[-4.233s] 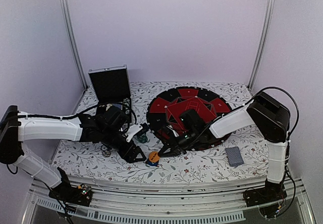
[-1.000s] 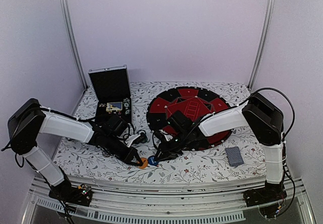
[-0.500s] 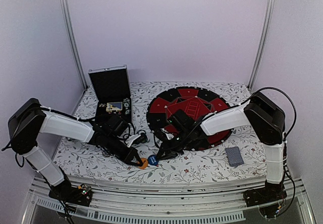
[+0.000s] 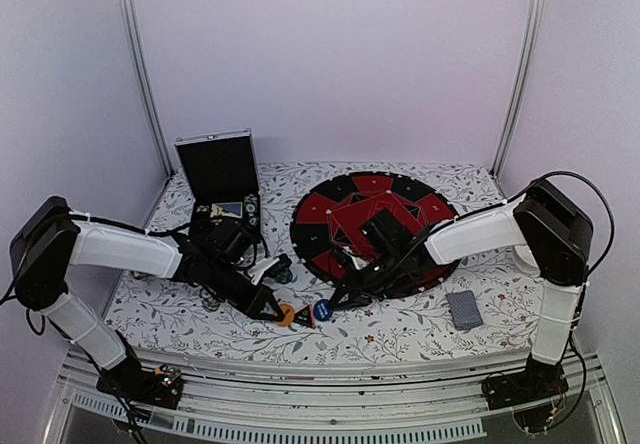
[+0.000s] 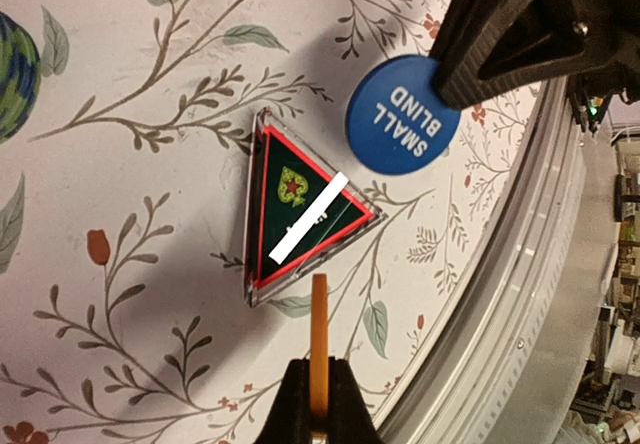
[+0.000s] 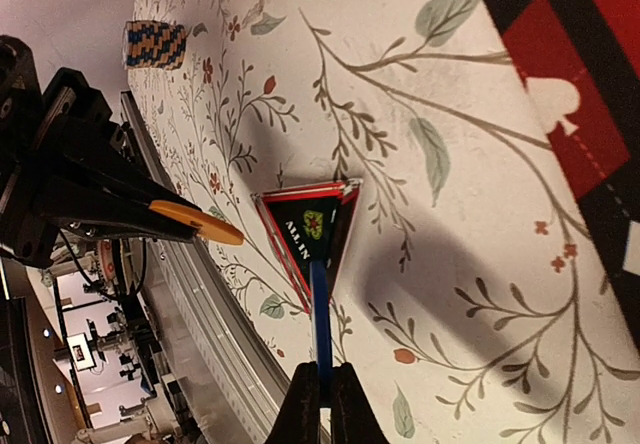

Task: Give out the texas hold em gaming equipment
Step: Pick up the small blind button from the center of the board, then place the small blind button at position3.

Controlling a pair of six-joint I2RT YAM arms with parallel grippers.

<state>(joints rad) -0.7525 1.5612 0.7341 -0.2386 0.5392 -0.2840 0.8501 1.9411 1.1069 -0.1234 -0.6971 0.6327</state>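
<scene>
Pickup step: left gripper (image 5: 319,384) clamps orange button (image 5: 319,314), right gripper (image 6: 321,382) clamps blue button (image 6: 319,304); next likely placing these 2 on mat (image 4: 380,186).

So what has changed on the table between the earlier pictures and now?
The right gripper closed on the blue button and carried it slightly right, toward the mat. The left gripper now holds the orange button. The card deck and case did not move.

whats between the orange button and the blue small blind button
The small red-black triangle, flat on the floral cloth, lies between the orange button and the blue button. The left wrist view shows it best.
</scene>
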